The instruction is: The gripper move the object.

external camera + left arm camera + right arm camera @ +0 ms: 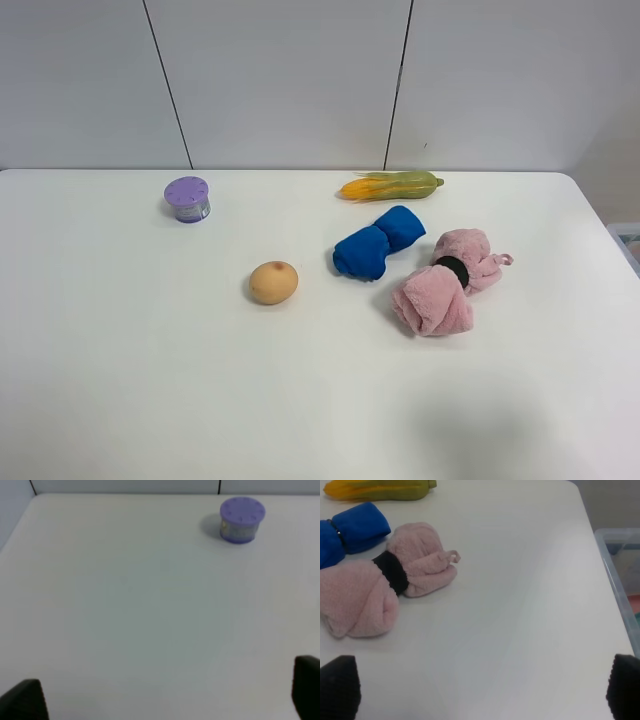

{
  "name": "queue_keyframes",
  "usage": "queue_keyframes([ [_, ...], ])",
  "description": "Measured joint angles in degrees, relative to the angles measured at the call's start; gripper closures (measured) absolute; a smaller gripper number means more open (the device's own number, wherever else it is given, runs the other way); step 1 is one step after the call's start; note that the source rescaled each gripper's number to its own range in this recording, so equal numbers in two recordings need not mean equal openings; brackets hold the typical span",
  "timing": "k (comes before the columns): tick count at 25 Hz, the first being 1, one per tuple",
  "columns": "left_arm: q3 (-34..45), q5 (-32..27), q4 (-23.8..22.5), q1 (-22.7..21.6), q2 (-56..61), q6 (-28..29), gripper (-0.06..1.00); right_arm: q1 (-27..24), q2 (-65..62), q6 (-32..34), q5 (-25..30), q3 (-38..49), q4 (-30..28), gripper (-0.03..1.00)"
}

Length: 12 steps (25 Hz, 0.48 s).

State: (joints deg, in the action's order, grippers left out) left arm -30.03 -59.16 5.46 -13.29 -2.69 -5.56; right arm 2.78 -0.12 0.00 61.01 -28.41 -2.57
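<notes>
On the white table [150, 380] lie a purple round can [187, 198], a tan potato-like ball [273, 282], a blue rolled towel [378, 243], a pink rolled towel with a black band [447, 281] and a corn cob [390, 186]. Neither gripper shows in the exterior view. In the left wrist view the left gripper [170, 700] is open and empty, with the can [242, 519] well ahead of it. In the right wrist view the right gripper [482, 690] is open and empty, near the pink towel [380, 590], with the blue towel [350, 532] and corn [377, 489] beyond.
A clear plastic bin [622, 570] stands off the table's right edge and also shows in the exterior view [628, 240]. A grey panelled wall [300, 80] runs behind the table's far edge.
</notes>
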Motion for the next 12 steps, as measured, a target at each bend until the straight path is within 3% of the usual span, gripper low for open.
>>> queue_keyframes([
  [12, 0.7, -1.1, 0.1, 0.5, 3.0, -0.1, -0.05, 0.0, 0.0, 0.0, 0.0, 0.0, 0.0, -0.03],
])
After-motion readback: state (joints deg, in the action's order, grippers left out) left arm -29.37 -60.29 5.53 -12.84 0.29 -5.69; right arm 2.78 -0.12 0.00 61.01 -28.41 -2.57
